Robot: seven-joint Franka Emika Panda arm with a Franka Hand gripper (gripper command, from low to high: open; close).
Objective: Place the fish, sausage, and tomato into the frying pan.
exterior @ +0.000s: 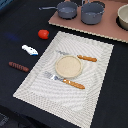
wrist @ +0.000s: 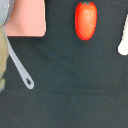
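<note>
The red tomato (exterior: 43, 34) lies on the dark table, left of the placemat; it also shows in the wrist view (wrist: 85, 20). The white fish (exterior: 29, 50) with a blue end lies nearer the front, and its white end shows at the edge of the wrist view (wrist: 124, 42). The dark reddish sausage (exterior: 18, 66) lies further front, at the exterior view's left. The frying pan (exterior: 66, 9) sits on the pink board (exterior: 85, 27) at the back, its handle (wrist: 22, 70) pointing toward the exterior view's left. A gripper finger shows at the left edge of the wrist view.
A deeper grey pot (exterior: 93, 12) and a beige bowl (exterior: 123, 17) stand on the board beside the pan. A striped placemat (exterior: 35, 82) holds a wooden plate (exterior: 68, 66), a knife (exterior: 82, 57) and a fork (exterior: 64, 80).
</note>
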